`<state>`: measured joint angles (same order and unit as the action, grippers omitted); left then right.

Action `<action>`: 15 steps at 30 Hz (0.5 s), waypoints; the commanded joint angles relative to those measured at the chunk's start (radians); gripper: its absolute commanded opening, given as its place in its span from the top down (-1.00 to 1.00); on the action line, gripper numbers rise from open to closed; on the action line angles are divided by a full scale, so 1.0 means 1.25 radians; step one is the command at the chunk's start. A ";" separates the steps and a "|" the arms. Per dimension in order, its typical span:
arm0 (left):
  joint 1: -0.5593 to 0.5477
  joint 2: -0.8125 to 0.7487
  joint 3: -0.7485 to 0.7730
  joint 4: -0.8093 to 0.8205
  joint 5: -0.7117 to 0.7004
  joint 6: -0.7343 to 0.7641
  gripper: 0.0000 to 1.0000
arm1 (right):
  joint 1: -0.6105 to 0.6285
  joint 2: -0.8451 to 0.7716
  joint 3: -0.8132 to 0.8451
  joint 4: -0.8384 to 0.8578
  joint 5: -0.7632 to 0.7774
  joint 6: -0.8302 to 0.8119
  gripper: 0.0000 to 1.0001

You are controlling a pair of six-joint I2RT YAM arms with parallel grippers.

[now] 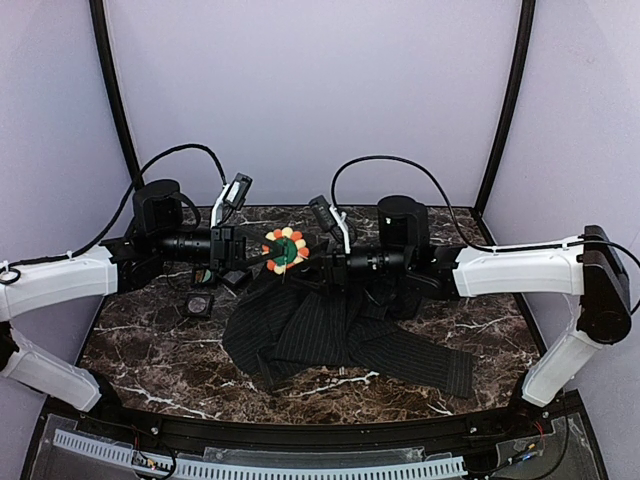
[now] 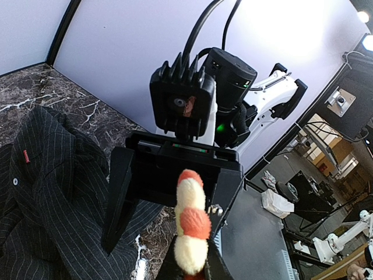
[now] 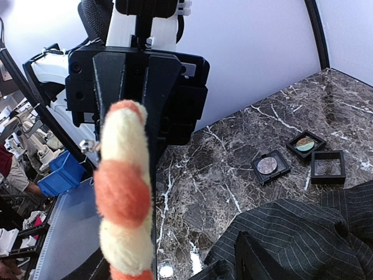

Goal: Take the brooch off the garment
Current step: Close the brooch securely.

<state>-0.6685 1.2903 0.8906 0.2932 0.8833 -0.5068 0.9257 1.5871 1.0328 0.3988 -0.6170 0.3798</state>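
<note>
Top external: shows both arms meeting over the middle of the table, with the left pincer clamped on the rim of the brooch and the right pincer just beside it on the opposite side. Gap of the right one not readable from up here. Puts the brooch raised, beaded face toward the camera, above the far edge of the black pinstriped garment crumpled on the table. Cannot tell from this angle whether brooch and cloth touch. Left wrist: catches the brooch edge-on, pinched between own jaws at frame bottom. Shows the right pincer's fingers spread wide, one each side of the brooch, no contact visible, and the garment lying crumpled off to the left. Right wrist: shows the left pincer's jaws drawn close together behind the beads. Also gives three small square boxes on the marble beside the garment: left box holding a round grey disc, middle box holding a round greenish-brown disc, right box with contents not readable. Reduced to dark squares by the right arm in top external.
</note>
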 commanded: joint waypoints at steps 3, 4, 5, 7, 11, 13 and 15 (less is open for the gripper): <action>0.002 0.000 -0.012 0.016 0.017 -0.004 0.98 | 0.006 0.005 0.017 0.059 -0.048 0.023 -0.19; 0.002 0.000 -0.012 0.016 0.018 -0.004 0.98 | 0.006 0.004 0.017 0.066 -0.050 0.026 -0.17; 0.001 0.000 -0.012 0.016 0.019 -0.003 0.98 | 0.006 0.002 0.015 0.071 -0.053 0.030 -0.13; 0.002 -0.001 -0.012 0.016 0.020 -0.003 0.98 | 0.004 0.001 0.013 0.085 -0.061 0.039 -0.10; 0.000 0.000 -0.011 0.017 0.027 -0.004 0.99 | 0.002 0.001 0.013 0.105 -0.073 0.052 -0.06; 0.000 0.002 -0.009 0.018 0.032 -0.005 0.98 | 0.000 0.002 0.012 0.119 -0.080 0.061 -0.03; 0.000 0.002 -0.009 0.020 0.035 -0.006 0.98 | -0.003 0.004 0.013 0.133 -0.083 0.070 -0.01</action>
<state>-0.6685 1.2903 0.8906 0.3004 0.9020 -0.5072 0.9264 1.5875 1.0332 0.4808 -0.6960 0.4347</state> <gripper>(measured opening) 0.062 0.515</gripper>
